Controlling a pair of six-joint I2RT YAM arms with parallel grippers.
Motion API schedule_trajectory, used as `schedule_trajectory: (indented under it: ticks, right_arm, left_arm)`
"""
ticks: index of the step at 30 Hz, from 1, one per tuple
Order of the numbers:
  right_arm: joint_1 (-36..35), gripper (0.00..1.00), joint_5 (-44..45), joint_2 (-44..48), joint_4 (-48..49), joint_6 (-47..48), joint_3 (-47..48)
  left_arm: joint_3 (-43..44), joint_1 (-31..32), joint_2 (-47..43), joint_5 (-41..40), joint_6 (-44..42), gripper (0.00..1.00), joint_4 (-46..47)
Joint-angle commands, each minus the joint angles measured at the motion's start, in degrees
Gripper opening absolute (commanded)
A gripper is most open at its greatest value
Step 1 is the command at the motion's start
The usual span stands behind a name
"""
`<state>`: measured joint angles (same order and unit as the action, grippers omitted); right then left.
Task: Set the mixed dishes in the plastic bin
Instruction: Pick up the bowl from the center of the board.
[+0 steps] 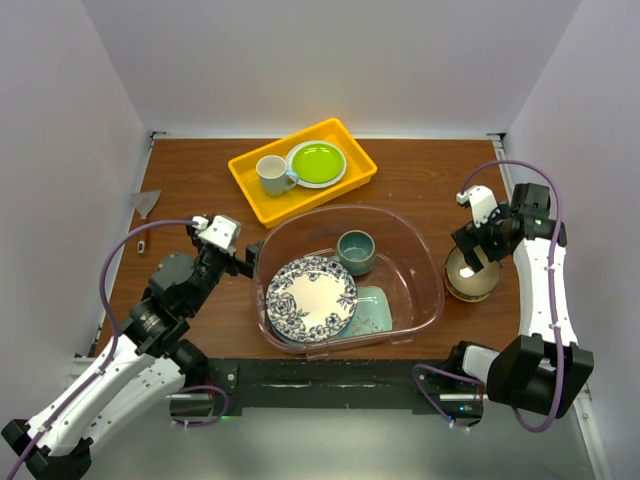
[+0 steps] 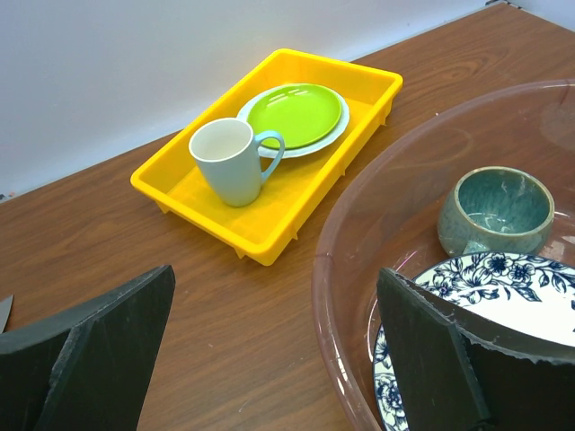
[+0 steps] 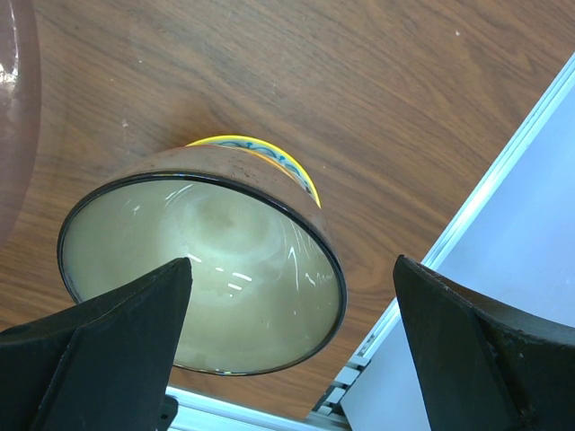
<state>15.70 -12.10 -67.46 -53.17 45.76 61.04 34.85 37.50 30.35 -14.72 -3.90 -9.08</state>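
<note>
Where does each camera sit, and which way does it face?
Top external: above and behind the bases, looking down on the table; both arms show.
Left wrist: raised beside the plastic bin, facing the yellow tray; the open left gripper shows.
Right wrist: above the tan bowl, looking down; the open right gripper shows.
Shared: top and left wrist both show the dark teal cup in the bin.

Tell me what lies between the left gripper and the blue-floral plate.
Only the clear wall of the plastic bin separates the left gripper from the blue-floral plate inside it; the left wrist view shows this.
</note>
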Motion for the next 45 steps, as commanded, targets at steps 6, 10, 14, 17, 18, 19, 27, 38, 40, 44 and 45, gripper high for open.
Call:
schedule_trajectory:
  ticks: [6,10,14,17,18,19,27,38,40,44,45]
  right_arm:
    - [0.9,0.99,-1.9,-0.1,-0.7,2.1,0.3]
    - [1.0,0.99,-2.1,-0.2,-1.1,2.3,0.6]
    - [1.1,0.99,-2.4,-0.5,-1.2,2.5,0.6]
    - [1.2,0.99,-2.5,-0.7,-1.4,2.7,0.8]
    - [1.2,0.99,-2.6,-0.6,-1.6,2.8,0.7]
    - [1.3,0.99,-2.6,-0.7,-1.6,2.8,0.7]
    - [1.4,0.99,-2.1,-0.7,-2.0,3.6,0.6]
    - [2.0,0.99,-2.1,-1.6,-2.2,4.2,0.5]
    - [2.1,0.99,-2.1,-1.9,-2.5,4.4,0.5]
    - [2.5,0.99,-2.1,-2.3,-2.6,4.9,0.6]
    - [2.6,0.99,-2.1,-2.4,-2.6,4.9,0.6]
  left_arm:
    - [-0.1,-0.4,-0.4,0.3,-0.4,1.00,2.2]
    - [-0.1,-0.4,-0.4,0.2,-0.4,1.00,2.2]
    - [-0.1,-0.4,-0.4,0.1,-0.5,1.00,2.1]
    - [-0.2,-0.4,-0.4,0.0,-0.5,1.00,2.2]
    - [-0.2,-0.4,-0.5,0.0,-0.5,1.00,2.2]
    - [-0.2,-0.3,-0.6,0.0,-0.5,1.00,2.2]
    - [-0.2,-0.4,-0.5,0.0,-0.5,1.00,2.2]
    - [-0.2,-0.4,-0.7,0.0,-0.5,1.00,2.2]
    - [-0.3,-0.4,-0.8,0.0,-0.5,1.00,2.3]
    - [-0.3,-0.4,-0.8,-0.1,-0.6,1.00,2.3]
    - [-0.3,-0.4,-0.9,0.0,-0.6,1.00,2.2]
